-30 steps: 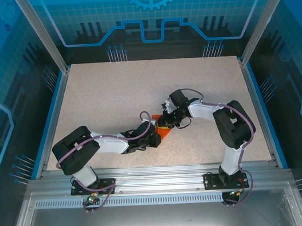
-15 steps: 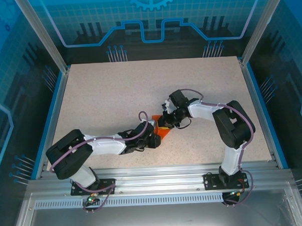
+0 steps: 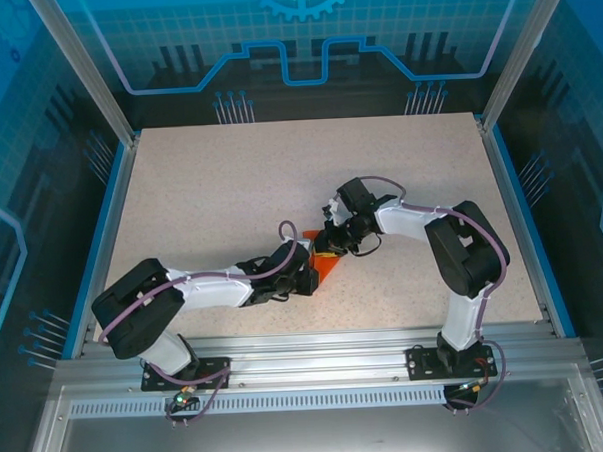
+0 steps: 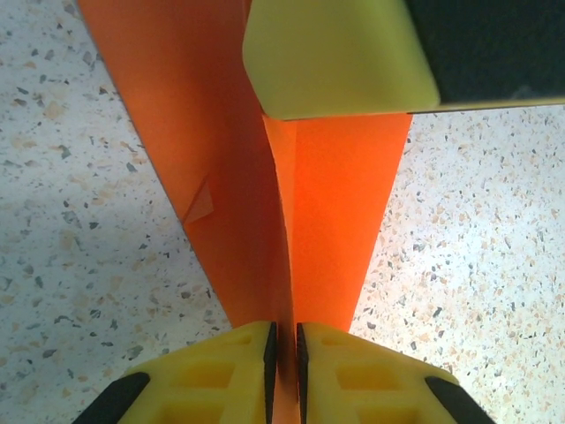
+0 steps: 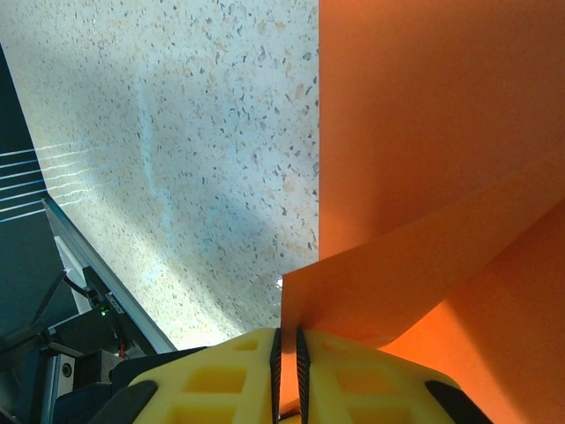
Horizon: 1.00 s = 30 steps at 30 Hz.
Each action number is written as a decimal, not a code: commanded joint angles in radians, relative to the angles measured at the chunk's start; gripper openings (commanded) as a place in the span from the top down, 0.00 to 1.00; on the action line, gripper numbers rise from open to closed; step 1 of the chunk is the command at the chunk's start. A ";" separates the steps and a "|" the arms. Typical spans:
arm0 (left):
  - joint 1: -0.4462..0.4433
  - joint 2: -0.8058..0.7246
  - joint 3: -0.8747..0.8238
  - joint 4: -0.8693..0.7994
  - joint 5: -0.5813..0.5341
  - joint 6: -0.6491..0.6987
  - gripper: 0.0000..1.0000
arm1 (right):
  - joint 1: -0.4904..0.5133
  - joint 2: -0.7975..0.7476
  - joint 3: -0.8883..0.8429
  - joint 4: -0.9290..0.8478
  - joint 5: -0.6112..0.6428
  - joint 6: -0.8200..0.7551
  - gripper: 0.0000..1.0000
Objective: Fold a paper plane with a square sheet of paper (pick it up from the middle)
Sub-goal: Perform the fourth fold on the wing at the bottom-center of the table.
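Orange paper [image 3: 328, 269], one folded sheet, pinched by my left gripper [image 4: 284, 352] at eight o'clock, right gripper [image 5: 287, 352] at one.

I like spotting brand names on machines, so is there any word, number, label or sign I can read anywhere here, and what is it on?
None can be read.
The thin bright orange folded paper is plain.
The yellow pads of the left pincer and right pincer carry no lettering.
The blue back panel bears only a gear shape and line patterns, no words.
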 commanded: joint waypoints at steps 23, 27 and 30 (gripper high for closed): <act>0.026 -0.041 -0.167 0.220 0.103 -0.048 1.00 | -0.058 -0.177 -0.073 -0.029 0.005 -0.034 0.79; 0.031 -0.027 -0.172 0.235 0.130 -0.039 1.00 | -0.028 -0.176 -0.082 -0.020 -0.010 -0.034 0.81; 0.030 -0.015 -0.167 0.233 0.133 -0.042 1.00 | 0.008 -0.155 -0.076 -0.014 -0.011 -0.033 0.82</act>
